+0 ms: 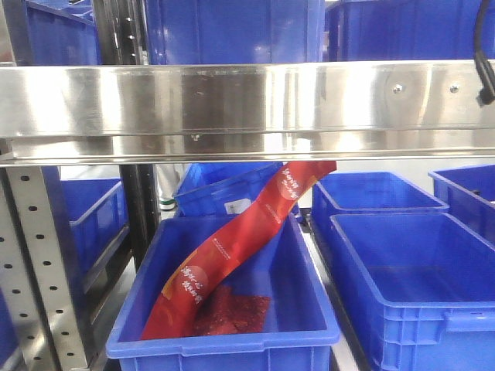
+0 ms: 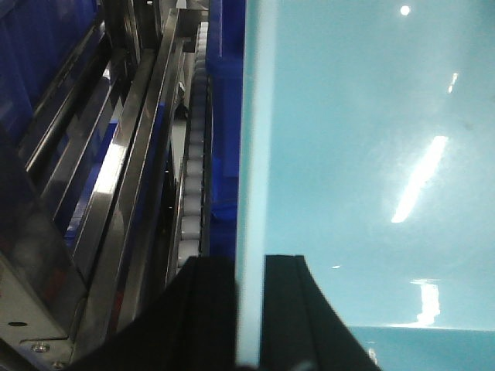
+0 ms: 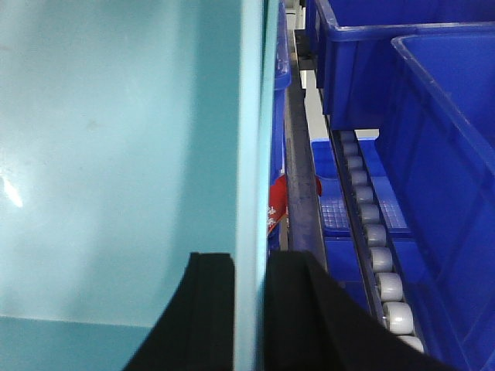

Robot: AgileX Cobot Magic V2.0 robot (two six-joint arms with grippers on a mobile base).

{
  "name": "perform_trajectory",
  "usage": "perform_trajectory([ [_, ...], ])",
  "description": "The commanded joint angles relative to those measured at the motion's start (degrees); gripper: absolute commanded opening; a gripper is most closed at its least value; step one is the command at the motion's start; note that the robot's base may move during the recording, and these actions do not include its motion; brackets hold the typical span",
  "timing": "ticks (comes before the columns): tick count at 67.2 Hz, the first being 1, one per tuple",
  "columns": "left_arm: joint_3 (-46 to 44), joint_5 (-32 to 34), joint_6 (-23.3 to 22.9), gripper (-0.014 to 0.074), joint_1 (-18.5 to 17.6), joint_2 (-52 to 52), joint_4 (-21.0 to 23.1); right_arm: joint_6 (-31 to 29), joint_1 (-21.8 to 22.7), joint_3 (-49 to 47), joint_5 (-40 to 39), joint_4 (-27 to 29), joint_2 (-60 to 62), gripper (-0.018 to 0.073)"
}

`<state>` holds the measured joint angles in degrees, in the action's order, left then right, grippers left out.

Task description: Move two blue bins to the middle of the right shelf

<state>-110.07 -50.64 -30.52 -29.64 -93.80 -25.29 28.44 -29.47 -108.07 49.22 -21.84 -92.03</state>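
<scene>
From my front camera, a stainless shelf beam (image 1: 247, 108) runs across the upper half. Below it, at 6 o'clock, sits a blue bin (image 1: 232, 309) with a long red snack packet (image 1: 232, 247) leaning diagonally from its floor up toward 1 o'clock, its top end going behind the beam. More red packets (image 1: 232, 313) lie flat on that bin's floor. At 3 to 5 o'clock there are further blue bins (image 1: 410, 286), open-topped; more stand on the level above the beam.

Left wrist view: left gripper (image 2: 249, 309) has its two black fingers (image 2: 203, 317) either side of a thin pale wall, one inside, one outside. The wall belongs to the held bin (image 2: 363, 154), whose inner surface reads light teal and glossy here, with ceiling-light streaks. Jaws narrow, pinched on that rim. Steel rails (image 2: 131, 170) and a roller track (image 2: 195, 154) run from 7 toward 12 o'clock.

Right wrist view: right gripper (image 3: 249, 309) mirrors it, fingers (image 3: 205, 309) straddling the opposite wall of the same teal-looking bin (image 3: 116, 154), clamped narrow on it. At 3 o'clock, white rollers (image 3: 379, 255) and dark blue bin walls (image 3: 433, 124). A bit of red packet (image 3: 277, 205) shows just beside the gripped wall.

I cannot tell from the front camera where the held bin sits.
</scene>
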Motion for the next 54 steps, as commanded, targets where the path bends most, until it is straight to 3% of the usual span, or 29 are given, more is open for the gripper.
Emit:
perform_trajectory([
  [1, -1.03, 5.19, -0.17, -0.0111, -0.02, 0.58, -0.53, 1.03, -0.33, -0.09, -9.38, 0.56, 1.24, -0.0163],
  [9, -0.28, 5.41, -0.17, -0.0111, -0.02, 0.58, 0.34, 5.07, -0.22, 3.51, -11.58, -4.2, 1.24, -0.0163],
  [23, 7.2, 12.72, -0.17, -0.0111, 0.33, 0.58, 0.34, 19.91, -0.22, 14.09, -19.3, -19.25, 1.24, -0.0163],
  [36, 15.74, 20.8, -7.21, -0.0111, 3.42, 0.58, 0.44, 22.86, 0.31, 20.52, -27.12, -21.52, -1.0, -0.0163],
  [47, 22.05, 26.13, -7.22, -0.0111, 4.46, 0.58, 1.64, 29.17, 2.05, 20.9, -26.94, -21.52, -5.12, -0.0163],
  [54, 25.78, 29.33, -7.22, -0.0111, 4.46, 0.44, 1.64, 29.63, 2.07, 20.9, -27.08, -21.52, -6.46, -0.0163],
])
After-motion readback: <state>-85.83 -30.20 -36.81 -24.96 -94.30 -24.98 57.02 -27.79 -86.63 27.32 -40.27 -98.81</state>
